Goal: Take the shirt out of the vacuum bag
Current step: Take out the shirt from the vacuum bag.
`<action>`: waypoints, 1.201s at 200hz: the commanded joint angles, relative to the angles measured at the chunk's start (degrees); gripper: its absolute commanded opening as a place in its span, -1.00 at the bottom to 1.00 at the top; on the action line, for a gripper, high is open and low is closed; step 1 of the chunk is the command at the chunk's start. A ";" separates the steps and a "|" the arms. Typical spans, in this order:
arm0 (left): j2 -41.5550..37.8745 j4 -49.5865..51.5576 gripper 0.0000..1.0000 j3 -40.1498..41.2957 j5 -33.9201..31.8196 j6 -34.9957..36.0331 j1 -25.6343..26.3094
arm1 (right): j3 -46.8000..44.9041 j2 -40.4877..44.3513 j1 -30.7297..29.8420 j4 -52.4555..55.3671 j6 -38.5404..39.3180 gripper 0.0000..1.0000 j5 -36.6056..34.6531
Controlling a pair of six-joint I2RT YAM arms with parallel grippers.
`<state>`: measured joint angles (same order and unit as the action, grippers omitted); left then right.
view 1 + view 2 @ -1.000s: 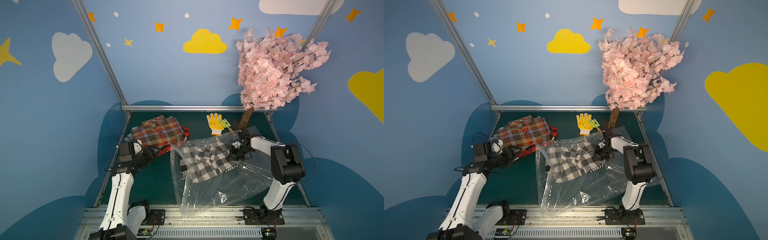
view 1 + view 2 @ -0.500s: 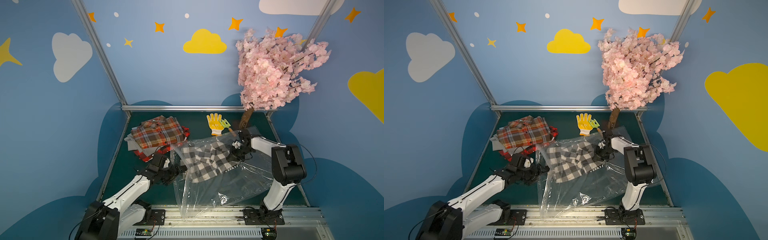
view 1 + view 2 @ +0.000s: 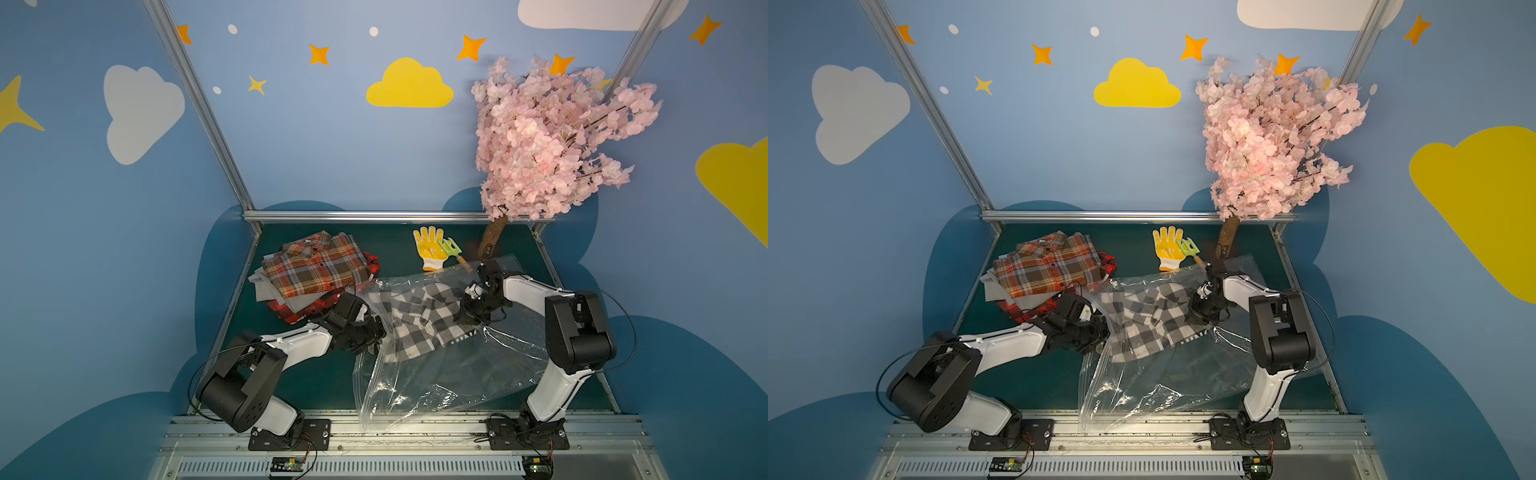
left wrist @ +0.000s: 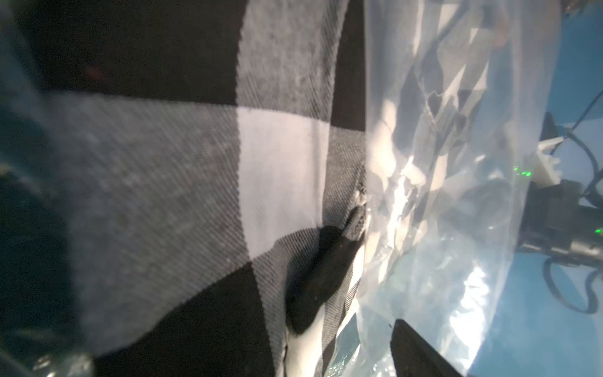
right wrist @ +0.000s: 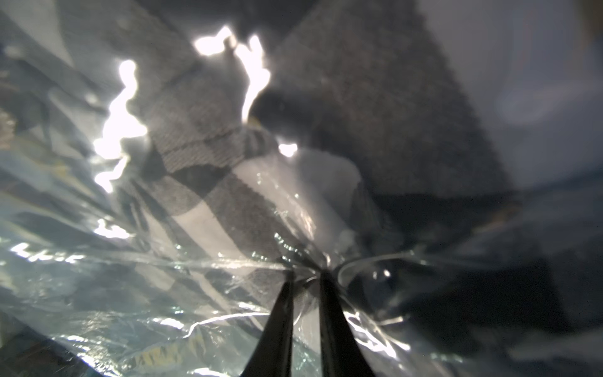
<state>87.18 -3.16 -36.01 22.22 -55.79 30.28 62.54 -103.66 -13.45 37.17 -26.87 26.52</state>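
The clear vacuum bag lies crumpled mid-table, in both top views, with a black-and-white checked shirt inside its far half. My left gripper is at the bag's left edge, open and pressed up against the shirt. In the left wrist view the checked shirt fills the picture and two dark fingers show, with bag plastic beside it. My right gripper is at the shirt's right side. In the right wrist view, the right gripper is shut on a gathered fold of bag plastic.
A pile of folded plaid shirts sits at the back left, close behind my left arm. A yellow glove and a small green rake lie at the back. A pink blossom tree stands at the back right.
My left arm has swung from the plaid pile down to the bag's left edge, and its jaws have opened wider. The right gripper has kept its hold in place.
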 commanded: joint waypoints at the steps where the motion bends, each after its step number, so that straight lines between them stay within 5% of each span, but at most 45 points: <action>1: 4.26 2.44 0.74 -0.75 -1.56 1.54 1.09 | -1.01 1.61 -0.43 0.91 0.31 -0.65 -0.28; 48: 0.52 7.77 0.71 -1.81 0.37 2.99 1.51 | -1.89 1.51 -0.43 0.28 0.42 -0.65 0.02; 101: -10.07 19.15 0.90 -2.31 0.25 4.14 1.80 | -1.90 1.19 -0.28 -0.08 0.55 -0.65 0.34; 240: -3.75 3.98 0.63 4.54 -0.13 -0.44 2.84 | -1.99 1.26 -0.43 -0.22 0.94 -0.65 0.43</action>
<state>81.84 4.05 -33.26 22.15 -55.16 32.80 61.39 -103.20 -13.45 36.42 -26.68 26.68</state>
